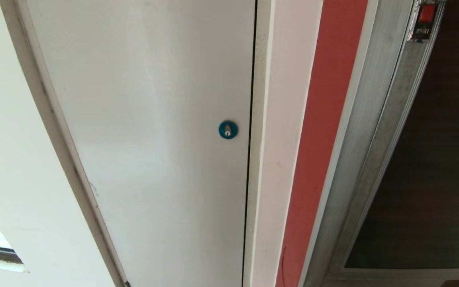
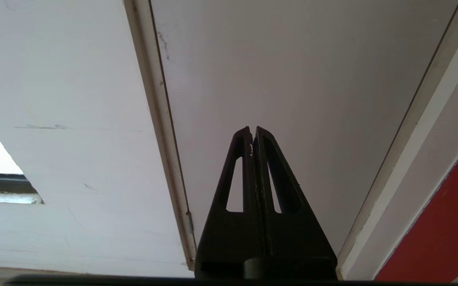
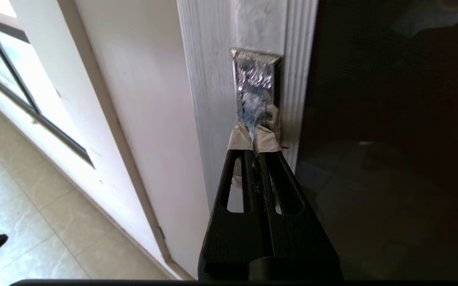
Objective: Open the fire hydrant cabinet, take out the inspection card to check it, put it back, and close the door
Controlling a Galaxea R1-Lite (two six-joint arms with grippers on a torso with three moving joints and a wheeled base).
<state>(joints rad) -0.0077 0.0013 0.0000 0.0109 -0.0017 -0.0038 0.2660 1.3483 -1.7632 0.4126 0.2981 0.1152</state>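
The fire hydrant cabinet shows as a silver aluminium frame (image 1: 373, 119) at the right of the head view. Its door (image 1: 432, 179) is a dark tinted glass panel with a small red latch (image 1: 427, 14) on a metal plate at the top right. In the right wrist view my right gripper (image 3: 254, 137) is shut, its taped fingertips (image 3: 240, 139) against the lower part of the shiny latch plate (image 3: 255, 85), beside the dark glass (image 3: 392, 139). My left gripper (image 2: 252, 129) is shut and empty, pointing at a plain white door. The inspection card is out of view.
A plain white door (image 1: 153, 139) with a round blue lock (image 1: 228, 129) fills the middle of the head view, and a red strip (image 1: 325, 119) runs beside the cabinet frame. A window (image 3: 10, 79) and pale tiled floor (image 3: 34, 222) lie off to the side.
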